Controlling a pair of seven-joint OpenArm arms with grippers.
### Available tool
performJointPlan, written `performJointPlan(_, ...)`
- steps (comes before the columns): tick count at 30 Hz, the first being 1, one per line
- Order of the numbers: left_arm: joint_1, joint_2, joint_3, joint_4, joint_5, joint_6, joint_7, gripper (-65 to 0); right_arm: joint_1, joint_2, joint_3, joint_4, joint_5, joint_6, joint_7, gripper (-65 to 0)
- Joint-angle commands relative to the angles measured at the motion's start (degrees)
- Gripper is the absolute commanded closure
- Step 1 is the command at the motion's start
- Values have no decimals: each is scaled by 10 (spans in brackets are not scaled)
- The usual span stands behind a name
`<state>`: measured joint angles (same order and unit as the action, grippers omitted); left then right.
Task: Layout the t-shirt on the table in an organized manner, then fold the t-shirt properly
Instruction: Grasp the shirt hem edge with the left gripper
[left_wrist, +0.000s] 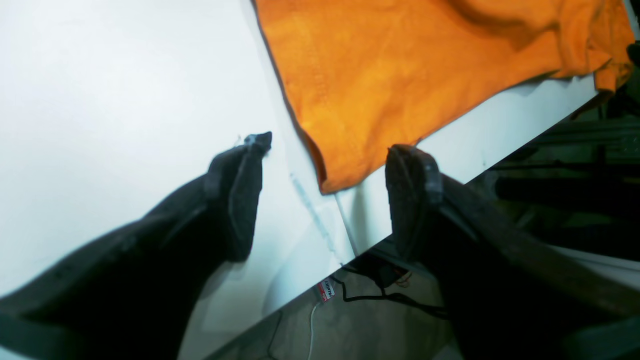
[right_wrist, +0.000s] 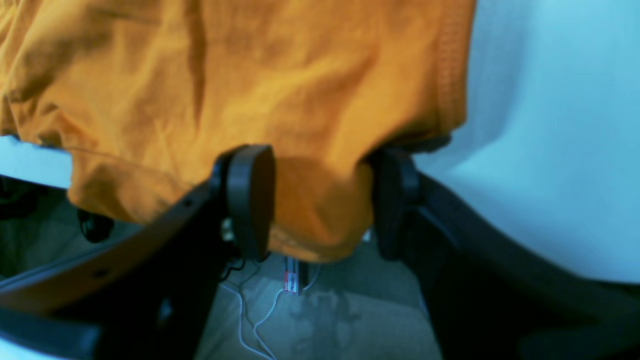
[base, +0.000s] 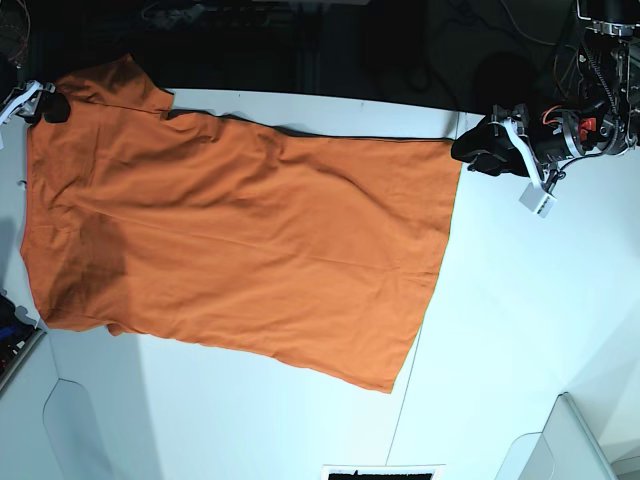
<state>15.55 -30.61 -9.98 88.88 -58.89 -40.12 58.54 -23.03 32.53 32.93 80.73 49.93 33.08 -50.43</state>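
Lying spread flat across the counter (base: 520, 330), the t-shirt (base: 240, 240) has the left fingers (left_wrist: 245, 200) apart, empty beside its hem corner; right fingers (right_wrist: 250, 200) straddle hanging cloth, unclosed.

Clutter on the floor and a printed sheet at the near edge

Down below, a black cable (left_wrist: 385, 298) snakes over grey carpet (right_wrist: 325, 315) beside a small red-and-white label (left_wrist: 325, 290), with a thin white wire (right_wrist: 247, 320) looping close by; at the near side lies a white sheet with black markings (base: 382, 472), cut off by the frame
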Motion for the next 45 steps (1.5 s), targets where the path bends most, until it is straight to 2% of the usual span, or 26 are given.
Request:
performJointPlan(1, 0, -8, -2, 5, 9, 1, 10, -421, -6, 8, 0, 0, -16, 4, -32, -316)
performJointPlan(3, 0, -8, -2, 5, 8, 1, 10, -420, -6, 8, 0, 0, -14, 4, -32, -301)
performJointPlan(5, 0, -8, -2, 5, 9, 1, 4, -405, -6, 8, 0, 0, -15, 4, -32, -212)
performJointPlan(6, 0, -8, -2, 5, 9, 1, 1, -346, -6, 7, 0, 0, -15, 4, -32, -141)
performJointPlan(8, 0, -8, -2, 5, 8, 1, -3, -172, -6, 7, 0, 0, -15, 4, -32, -2)
performJointPlan(10, 0, -8, -2, 5, 8, 1, -4, -29, -5, 8, 0, 0, -15, 4, -32, 0)
performJointPlan(11, 0, -9, -2, 7, 8, 1, -4, 0, -5, 8, 0, 0, -15, 4, -32, 0)
performJointPlan(23, -3, -27, -2, 112, -8, 1, -9, 0, 16, 8, 57, 53, -15, 4, -21, 0)
performJointPlan(28, -3, -27, -2, 112, 21, 1, -36, 0, 45, 9, 57, 53, -17, 4, -17, 0)
performJointPlan(33, -2, -28, -2, 112, 20, 1, -1, 0, 75, 10, 57, 53, -26, 4, -17, 0)
performJointPlan(34, -1, -28, -2, 112, 15, 1, 10, -25, 74, 10, 57, 53, -26, 4, -17, 0)
performJointPlan(35, 0, -28, -2, 112, 5, 1, 20, -85, 74, 10, 57, 53, -26, 4, -17, 0)
performJointPlan(38, 10, -27, -2, 112, -8, 1, 21, -336, 73, 10, 57, 51, -26, 3, -21, 0)
performJointPlan(39, 14, -26, -2, 111, 0, 1, 13, -377, 73, 10, 57, 51, -26, 3, -22, 0)
performJointPlan(43, 27, -24, -2, 96, 54, 1, -41, -382, 73, 10, 57, 51, -26, 3, -23, 0)
performJointPlan(45, 27, -14, -2, 74, 63, 1, -44, -382, 73, 10, 57, 51, -25, 3, -23, 0)
